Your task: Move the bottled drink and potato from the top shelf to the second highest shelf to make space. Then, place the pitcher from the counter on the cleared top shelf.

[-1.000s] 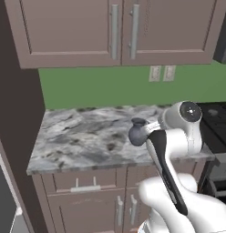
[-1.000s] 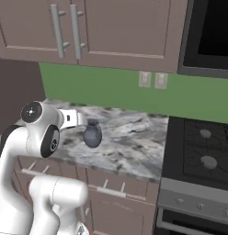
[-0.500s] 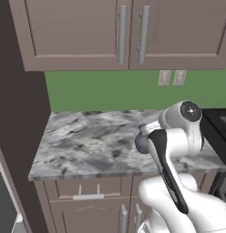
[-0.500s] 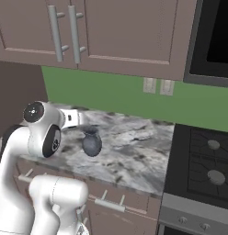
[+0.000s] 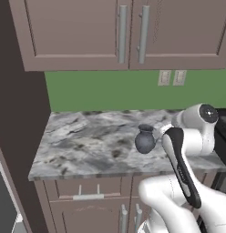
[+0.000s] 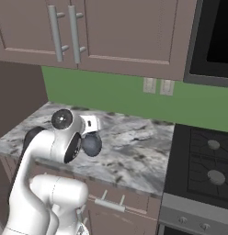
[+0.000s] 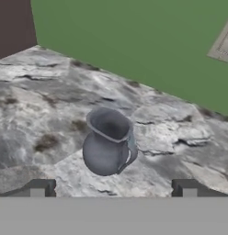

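Gripper [image 7: 113, 188] stands apart before the dark blue-grey rounded pitcher [image 7: 108, 142] at frame centre on the marbled grey-white stone tabletop [image 7: 37, 92]; an off-centre approach risks toppling it.

Brown upper cabinets [image 5: 119, 34] hang across the top of the scene, their paired doors fitted with long vertical silver handles [image 5: 122, 34]. Below them runs a green wall [image 5: 105, 93], which carries a pair of pale outlet plates [image 5: 172, 78] toward the right. A tall dark brown panel [image 5: 17, 118] stands at the far left. Under the stone slab sit dark brown lower cabinets [image 5: 87, 205], with a drawer bearing a horizontal silver pull [image 5: 88, 196] and doors beneath it. To the right stands a stove [image 6: 203, 165] with a dark cooktop and two round burners [image 6: 216, 176]. Above it is a black microwave [image 6: 214, 39] with a grey frame.
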Available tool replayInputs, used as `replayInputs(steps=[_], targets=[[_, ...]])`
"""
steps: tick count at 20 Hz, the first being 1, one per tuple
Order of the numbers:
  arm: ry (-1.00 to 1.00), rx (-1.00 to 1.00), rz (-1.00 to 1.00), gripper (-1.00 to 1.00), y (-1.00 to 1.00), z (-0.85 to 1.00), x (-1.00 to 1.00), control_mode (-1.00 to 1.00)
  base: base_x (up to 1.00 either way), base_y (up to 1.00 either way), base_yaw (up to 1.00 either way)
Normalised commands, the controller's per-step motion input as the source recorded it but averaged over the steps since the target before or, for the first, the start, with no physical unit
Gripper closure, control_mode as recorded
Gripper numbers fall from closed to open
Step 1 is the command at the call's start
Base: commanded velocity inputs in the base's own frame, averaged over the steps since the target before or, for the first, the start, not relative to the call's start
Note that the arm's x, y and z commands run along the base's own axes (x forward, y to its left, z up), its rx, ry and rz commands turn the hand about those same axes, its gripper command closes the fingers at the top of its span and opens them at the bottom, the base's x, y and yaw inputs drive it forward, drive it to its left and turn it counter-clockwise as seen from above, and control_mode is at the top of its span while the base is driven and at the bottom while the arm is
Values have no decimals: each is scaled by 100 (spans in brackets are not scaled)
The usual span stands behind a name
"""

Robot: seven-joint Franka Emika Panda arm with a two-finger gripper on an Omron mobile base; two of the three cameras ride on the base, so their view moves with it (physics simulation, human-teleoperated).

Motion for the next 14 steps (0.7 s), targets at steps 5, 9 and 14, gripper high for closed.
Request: replayInputs(steps=[5,9,14], targets=[[1,0,15,-100,-15,-27,42,-100,0,0,0],[1,2,14,-100,-10,-19,30,-100,0,0,0],[0,4,20,-100,-10,-9,8,-100,0,0,0]])
